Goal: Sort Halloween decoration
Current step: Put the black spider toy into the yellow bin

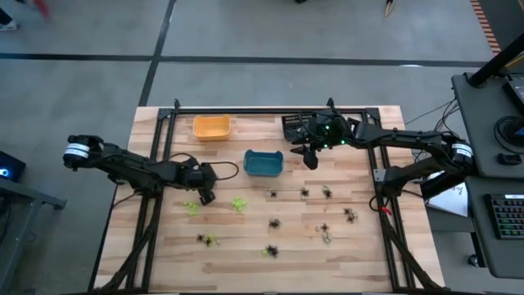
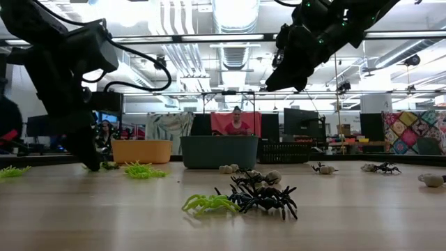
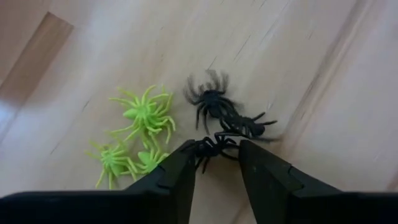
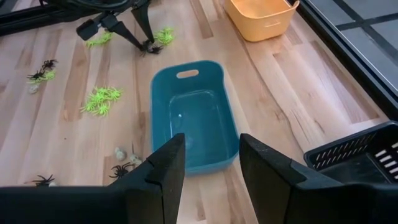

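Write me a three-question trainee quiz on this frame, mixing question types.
1. True or false: the teal bin already holds spiders.
2. What lies between the left gripper jaws? A) green spider B) black spider C) nothing
3. Fill in: the right gripper hangs just right of the ___ bin, jaws open.

Key: 1 false, it looks empty. 2 B, though the jaws have not visibly closed on it. 3 teal.

Around your table: grey floor (image 1: 270,37) at twelve o'clock, desk with keyboard (image 1: 508,217) at three o'clock, ceiling ducts (image 2: 233,14) overhead.
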Motion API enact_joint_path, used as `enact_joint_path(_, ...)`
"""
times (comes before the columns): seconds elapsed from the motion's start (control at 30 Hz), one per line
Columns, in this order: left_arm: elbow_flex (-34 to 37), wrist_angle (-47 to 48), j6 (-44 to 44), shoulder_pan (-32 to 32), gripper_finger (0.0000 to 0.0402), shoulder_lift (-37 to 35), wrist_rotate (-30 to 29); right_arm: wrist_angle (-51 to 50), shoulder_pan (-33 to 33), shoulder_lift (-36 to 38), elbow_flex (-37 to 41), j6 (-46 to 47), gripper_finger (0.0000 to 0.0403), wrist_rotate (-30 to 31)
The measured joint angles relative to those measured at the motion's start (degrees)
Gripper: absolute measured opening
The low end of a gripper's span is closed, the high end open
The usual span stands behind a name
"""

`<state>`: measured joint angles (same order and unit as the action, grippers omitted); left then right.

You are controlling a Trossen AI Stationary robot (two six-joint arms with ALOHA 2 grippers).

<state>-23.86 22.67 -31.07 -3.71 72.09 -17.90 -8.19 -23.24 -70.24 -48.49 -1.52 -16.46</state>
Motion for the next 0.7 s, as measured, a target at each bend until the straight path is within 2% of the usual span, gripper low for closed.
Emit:
enact_joint_path(0.33, 0.2, 0.73, -0.19, 0.05, 0.0007, -2.15, 1.13, 0.0, 0.0, -0.02, 0.0, 0.02, 0.0143, 0.0)
enact_joint_path(0.7, -0.62, 2.35, -0.61, 0.01, 0.0, -5.01, 5.52, 0.0, 0.0, -0.02, 0.0, -0.04, 0.0143, 0.01)
